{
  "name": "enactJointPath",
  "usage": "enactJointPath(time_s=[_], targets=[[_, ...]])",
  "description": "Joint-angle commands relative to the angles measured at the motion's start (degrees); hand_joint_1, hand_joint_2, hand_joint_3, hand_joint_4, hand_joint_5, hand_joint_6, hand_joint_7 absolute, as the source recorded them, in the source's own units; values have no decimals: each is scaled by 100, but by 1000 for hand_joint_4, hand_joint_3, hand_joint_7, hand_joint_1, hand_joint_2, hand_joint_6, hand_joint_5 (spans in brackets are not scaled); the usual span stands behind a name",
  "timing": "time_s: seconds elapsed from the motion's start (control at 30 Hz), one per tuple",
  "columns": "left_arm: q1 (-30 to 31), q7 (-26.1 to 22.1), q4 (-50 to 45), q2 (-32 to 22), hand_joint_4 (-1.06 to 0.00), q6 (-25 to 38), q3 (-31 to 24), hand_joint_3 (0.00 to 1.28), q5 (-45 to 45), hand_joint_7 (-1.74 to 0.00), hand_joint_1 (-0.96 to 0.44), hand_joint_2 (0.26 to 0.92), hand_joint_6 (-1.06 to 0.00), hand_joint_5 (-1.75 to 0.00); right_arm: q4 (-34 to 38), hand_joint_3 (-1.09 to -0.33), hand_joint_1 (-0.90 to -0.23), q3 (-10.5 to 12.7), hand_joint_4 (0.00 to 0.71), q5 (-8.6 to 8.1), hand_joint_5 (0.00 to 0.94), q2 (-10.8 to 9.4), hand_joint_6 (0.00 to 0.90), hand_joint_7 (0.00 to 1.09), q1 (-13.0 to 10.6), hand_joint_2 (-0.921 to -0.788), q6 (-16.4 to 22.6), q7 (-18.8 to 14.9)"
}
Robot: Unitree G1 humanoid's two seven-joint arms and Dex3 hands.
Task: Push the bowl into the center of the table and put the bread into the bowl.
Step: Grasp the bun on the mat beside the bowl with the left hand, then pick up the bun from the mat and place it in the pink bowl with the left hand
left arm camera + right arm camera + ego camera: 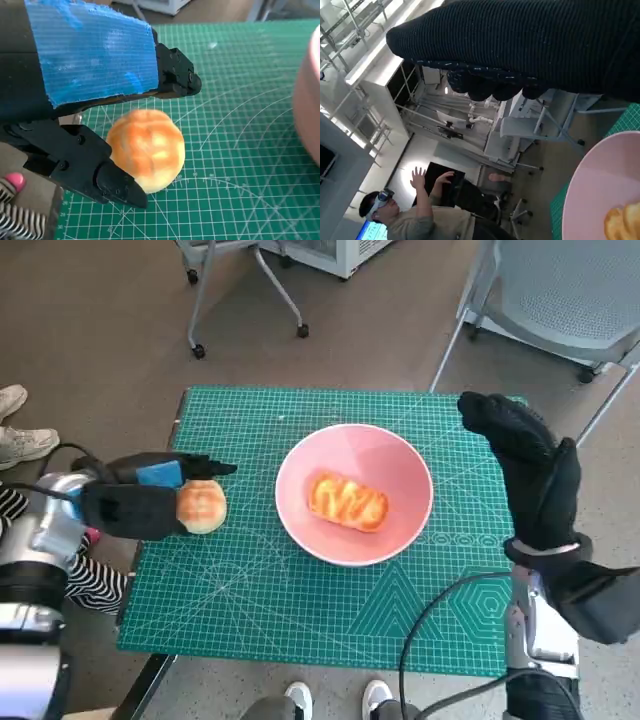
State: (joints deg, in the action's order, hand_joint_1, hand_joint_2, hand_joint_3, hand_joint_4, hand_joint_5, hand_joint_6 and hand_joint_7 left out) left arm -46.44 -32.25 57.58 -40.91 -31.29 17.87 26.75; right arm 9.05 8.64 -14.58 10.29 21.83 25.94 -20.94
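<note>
Your left robot hand pinches a round bread roll at the left side of the table, held just off the mat and ready to carry right. The pink bowl already sits near the table's center with one glazed bread inside. Your right robot hand hovers spread, holding nothing, just right of the bowl, idle and well above the table.

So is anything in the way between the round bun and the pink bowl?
No. Only bare green mat lies between the round bun in the left hand and the pink bowl, which already holds another bread piece.
</note>
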Motion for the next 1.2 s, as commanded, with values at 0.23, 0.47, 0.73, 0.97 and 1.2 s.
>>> enactJointPath(time_s=[0.23, 0.47, 0.73, 0.97, 1.2], targets=[[-342, 275, 524, 206, -514, 175, 379, 22, 432, -41, 169, 843, -564, -19, -63, -726, -688, 8, 217, 3, 5, 55, 79, 604, -135, -921, -183, 22], [-333, 772, 512, 70, -743, -600, 384, 40, 445, -1023, 34, 910, -627, -865, -115, -728, -702, 6, 217, 35, 5, 54, 75, 607, -164, -921, -225, 50], [-315, 278, 54, -85, -762, -1268, -247, 8, -536, -1091, 6, 915, -710, -1053, -121, -726, -706, 14, 220, 64, 5, 71, 75, 612, -169, -921, -247, 62], [-303, -447, -424, 33, -755, -1771, -893, 7, -1835, -950, 5, 906, -769, -1157, -68, -727, -707, 12, 222, 85, 5, 80, 73, 614, -114, -921, -263, 68], [-491, -951, -963, 233, -776, -1998, -1211, 16, -2709, -980, 4, 891, -785, -1096, -25, -727, -706, 16, 224, 78, 6, 87, 72, 616, -43, -921, -302, 61]])
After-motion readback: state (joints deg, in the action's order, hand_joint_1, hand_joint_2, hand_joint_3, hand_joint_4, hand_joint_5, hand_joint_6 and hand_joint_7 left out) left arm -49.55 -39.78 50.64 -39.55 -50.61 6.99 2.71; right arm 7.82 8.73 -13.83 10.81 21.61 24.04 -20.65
